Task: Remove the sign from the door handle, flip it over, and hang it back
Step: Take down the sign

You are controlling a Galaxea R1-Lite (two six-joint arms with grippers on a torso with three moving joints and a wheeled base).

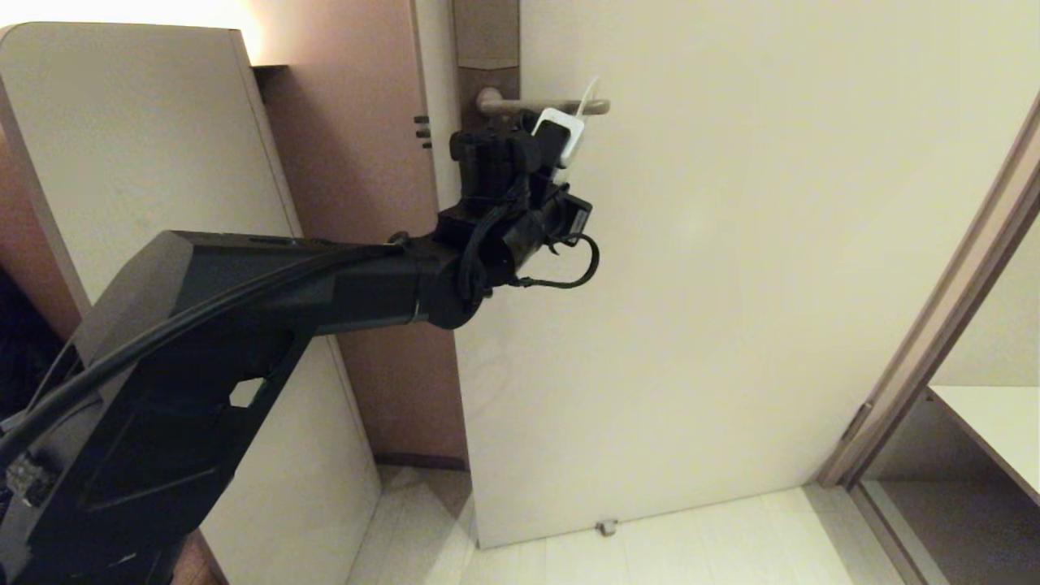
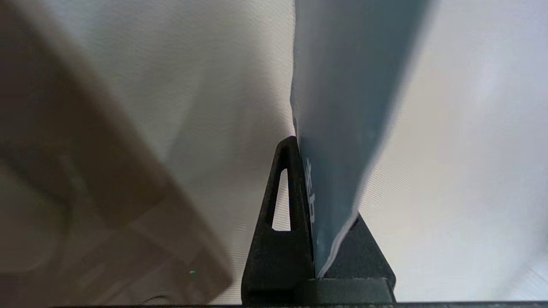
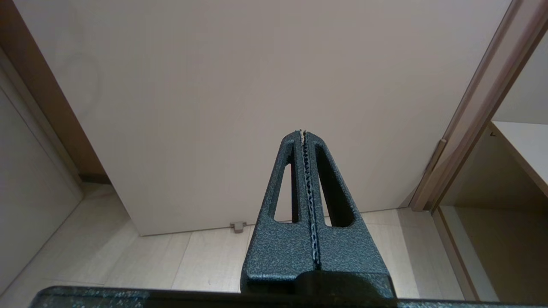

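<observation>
Left gripper [image 1: 561, 150] pinches the sign [image 1: 578, 122] (teal face visible) below the door handle [image 1: 543, 105].

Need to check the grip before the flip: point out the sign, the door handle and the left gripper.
sign [image 2: 342, 107], left wrist view, its teal face.
door handle [image 1: 520, 104], head view, middle of the lever.
left gripper [image 2: 314, 205], left wrist view, fingertips pinching the sign.
</observation>
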